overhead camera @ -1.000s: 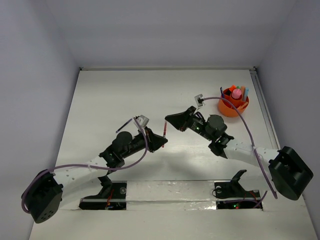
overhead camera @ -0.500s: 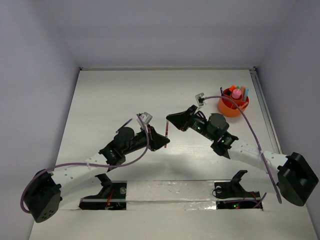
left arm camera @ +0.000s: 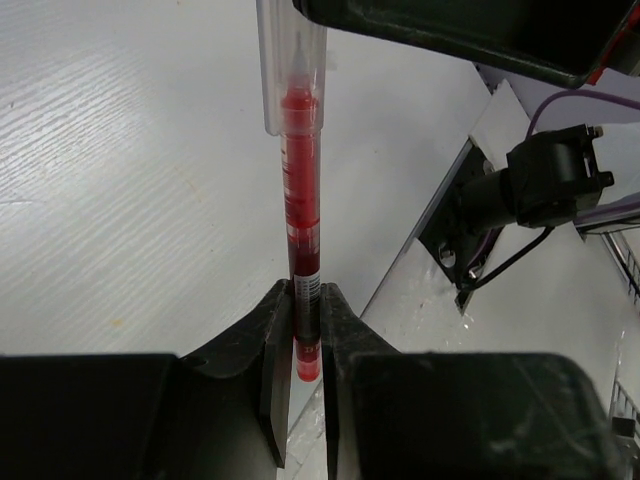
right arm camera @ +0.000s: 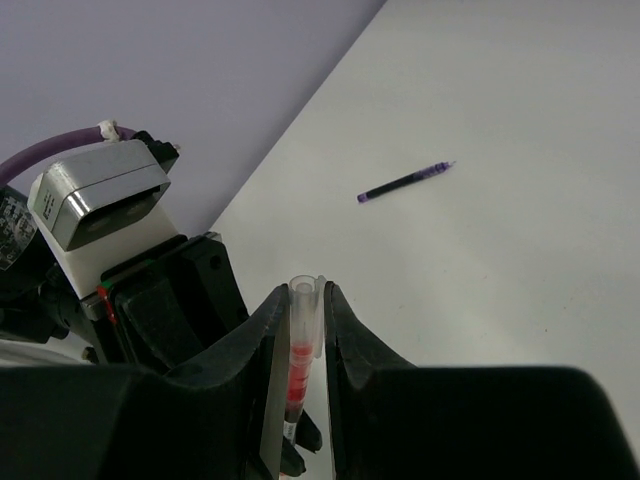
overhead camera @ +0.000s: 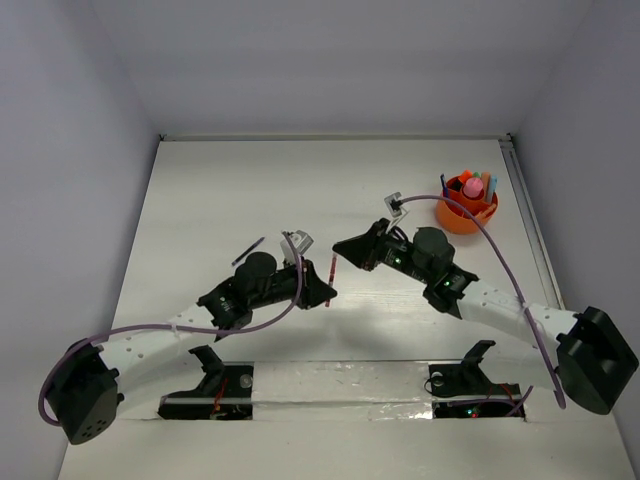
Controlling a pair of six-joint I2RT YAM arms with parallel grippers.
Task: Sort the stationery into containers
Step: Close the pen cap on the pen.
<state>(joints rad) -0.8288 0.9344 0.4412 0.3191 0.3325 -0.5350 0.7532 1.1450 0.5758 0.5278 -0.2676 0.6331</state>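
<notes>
A thin red pen with a clear cap is held above the table between both grippers. My left gripper is shut on its lower barrel, as the left wrist view shows with the pen rising from it. My right gripper is shut on the clear cap end, seen in the right wrist view with the pen. The orange cup holder stands at the back right with several pens and a pink piece in it. A thin dark purple pen lies on the table.
The purple pen also shows in the right wrist view, beyond the left arm's camera housing. A metal rail runs along the table's right edge. Arm base mounts sit at the near edge.
The left gripper has carried the red pen a little nearer. The right gripper has come down a little, still shut on the pen's cap end.
</notes>
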